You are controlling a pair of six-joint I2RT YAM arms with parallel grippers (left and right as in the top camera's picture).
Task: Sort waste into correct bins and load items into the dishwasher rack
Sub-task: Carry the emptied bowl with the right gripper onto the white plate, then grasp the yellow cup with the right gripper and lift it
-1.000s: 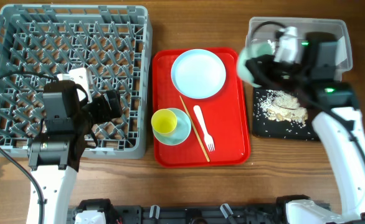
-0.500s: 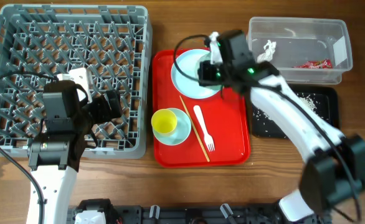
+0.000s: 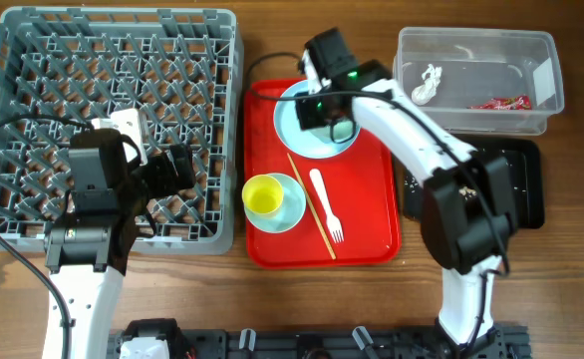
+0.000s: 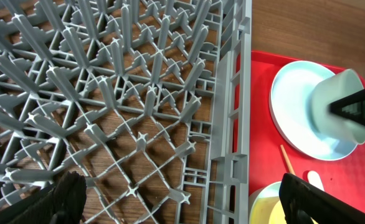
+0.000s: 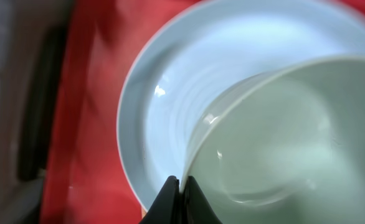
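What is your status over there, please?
Left claw open over rack. Right claw shut on bowl rim, over plate. No obstruction seen.

the only furniture in view is a wooden table (image 3: 272, 40), and its top fills the overhead view from edge to edge. the wood is a warm mid-brown, with fine darker grain lines running left to right, and it turns somewhat darker toward the upper right corner. the surface looks matte. the light is even and fairly soft and seems to fall from above: the shadows on the tabletop are short, pale and blurred at their rims. in the left wrist view the same brown grain shows in the upper right corner, a little out of focus.
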